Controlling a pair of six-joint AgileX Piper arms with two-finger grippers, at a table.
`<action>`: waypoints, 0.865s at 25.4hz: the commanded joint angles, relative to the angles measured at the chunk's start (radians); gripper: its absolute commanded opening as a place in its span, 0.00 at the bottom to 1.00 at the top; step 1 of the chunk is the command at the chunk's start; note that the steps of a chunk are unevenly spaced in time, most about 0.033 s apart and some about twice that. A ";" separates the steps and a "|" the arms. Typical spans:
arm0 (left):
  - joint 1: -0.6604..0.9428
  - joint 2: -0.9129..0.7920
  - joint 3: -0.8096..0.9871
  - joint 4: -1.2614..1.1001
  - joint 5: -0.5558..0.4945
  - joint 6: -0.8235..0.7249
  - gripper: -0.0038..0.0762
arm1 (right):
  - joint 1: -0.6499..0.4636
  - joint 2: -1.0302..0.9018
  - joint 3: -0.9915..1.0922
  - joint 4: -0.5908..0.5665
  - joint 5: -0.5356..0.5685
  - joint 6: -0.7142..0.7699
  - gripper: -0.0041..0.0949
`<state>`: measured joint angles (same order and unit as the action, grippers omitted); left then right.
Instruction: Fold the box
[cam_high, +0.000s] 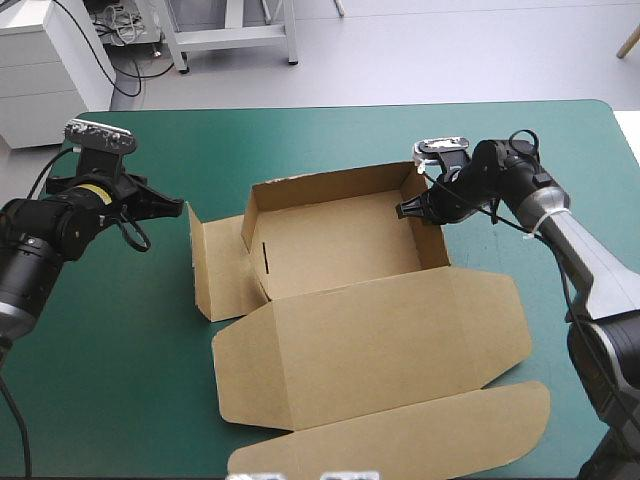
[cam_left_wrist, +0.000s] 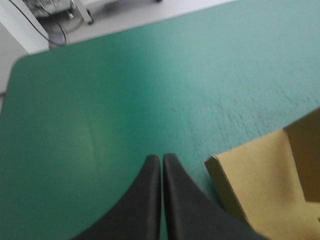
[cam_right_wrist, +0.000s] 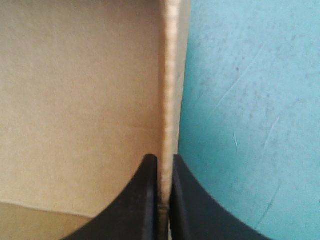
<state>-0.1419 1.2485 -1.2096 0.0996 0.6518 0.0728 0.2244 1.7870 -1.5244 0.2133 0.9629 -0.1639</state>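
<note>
**Q:** Where do you find the box (cam_high: 340, 250)?
**A:** Mid-table on the teal-green cover (cam_high: 300, 140). It is an open tray with its lid flat toward the near edge.
**Q:** State of the right gripper (cam_right_wrist: 162, 159)?
**A:** You see it pinched on the tray's right wall.
**Q:** And the left gripper (cam_left_wrist: 161, 159)?
**A:** Fingers pressed together, holding nothing, just left of the box.
</note>
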 joint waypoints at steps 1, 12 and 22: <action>0.122 0.009 -0.035 -0.245 0.032 0.200 0.05 | 0.000 -0.005 -0.012 -0.013 -0.025 -0.007 0.09; 0.315 0.056 -0.035 -0.397 0.168 0.294 0.05 | 0.000 -0.007 -0.270 -0.073 0.072 0.017 0.57; 0.361 0.056 -0.035 -0.467 0.179 0.317 0.05 | 0.000 -0.020 -0.412 -0.091 0.206 0.056 0.57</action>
<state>0.2153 1.3331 -1.2108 -0.3165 0.8656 0.3883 0.2254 1.8242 -1.9044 0.1028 1.1878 -0.1122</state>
